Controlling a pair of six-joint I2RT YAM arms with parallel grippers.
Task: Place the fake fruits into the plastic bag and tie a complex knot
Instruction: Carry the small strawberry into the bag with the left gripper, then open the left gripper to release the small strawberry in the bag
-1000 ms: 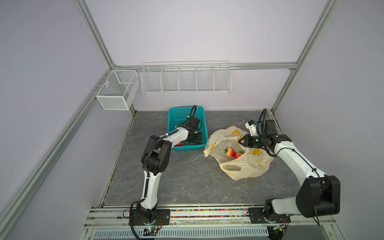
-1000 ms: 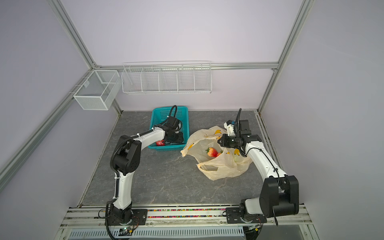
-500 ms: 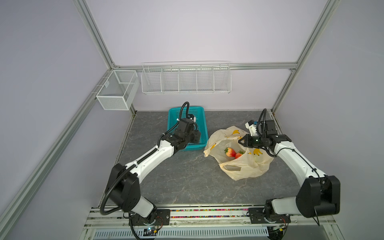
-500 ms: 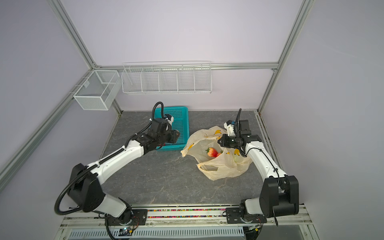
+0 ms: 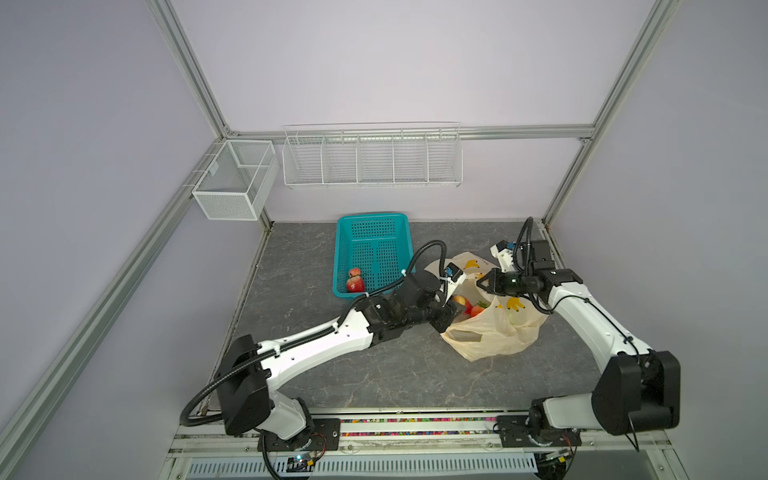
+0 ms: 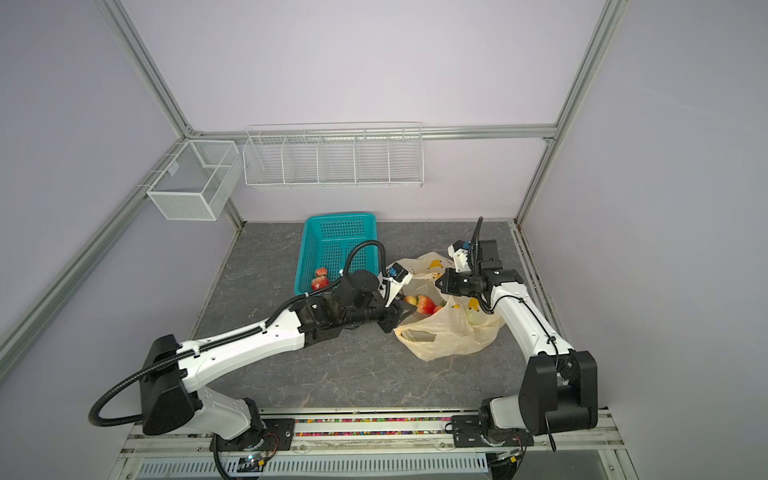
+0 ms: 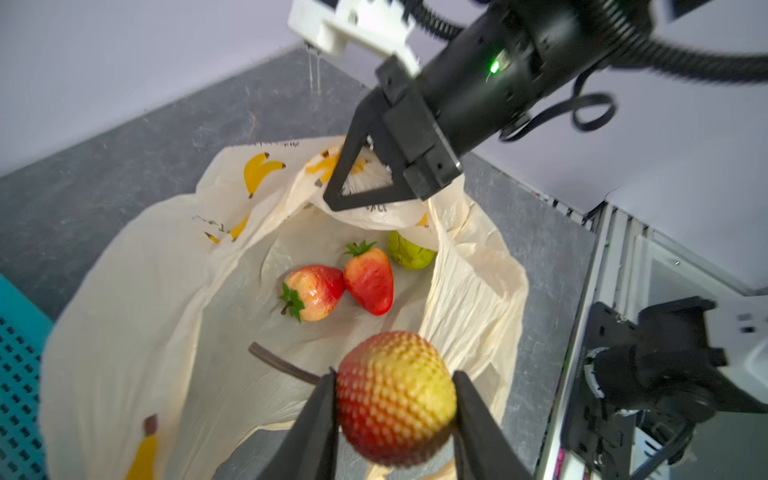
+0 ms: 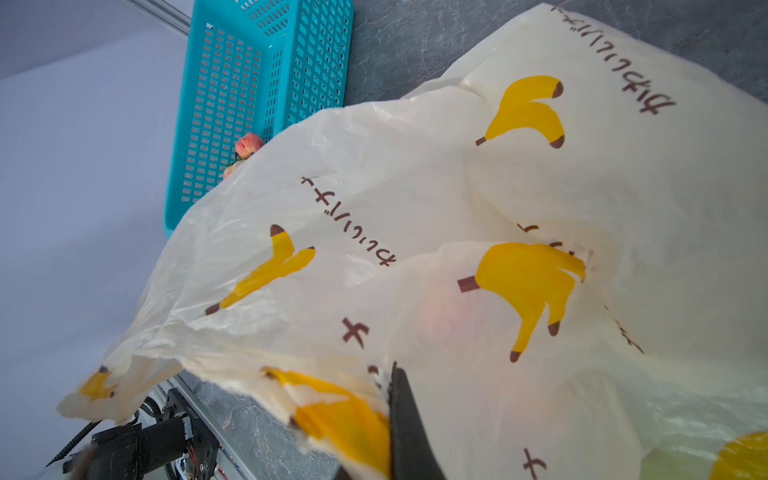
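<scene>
The pale-yellow plastic bag lies open on the table. My right gripper is shut on its far rim and holds it up; in the right wrist view one finger presses the film. My left gripper hangs over the bag's mouth, shut on a bumpy red-and-yellow fake fruit. Inside the bag lie two strawberries and a green piece. No knot is in view.
The teal basket stands behind the left arm with two red fruits at its near end. White wire racks hang on the back wall. A flat handle loop lies at the bag's near side.
My left arm has swung out of the basket and across to the bag's mouth, carrying the bumpy fruit. The right gripper has kept its hold on the bag's rim.
</scene>
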